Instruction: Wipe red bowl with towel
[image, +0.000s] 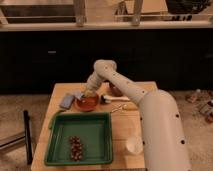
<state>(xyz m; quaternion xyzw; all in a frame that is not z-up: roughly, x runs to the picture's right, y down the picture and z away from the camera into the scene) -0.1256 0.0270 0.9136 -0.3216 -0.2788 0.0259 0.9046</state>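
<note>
The table (122, 127) is seen as matt, pale wood. The tray (95, 132) appears to be moulded in smooth green plastic with a faint sheen. The bowl (86, 104) is shown glossy and red. The arm (155, 115) is cased in smooth white plastic, and the gripper (90, 93) is held just over the bowl.
</note>
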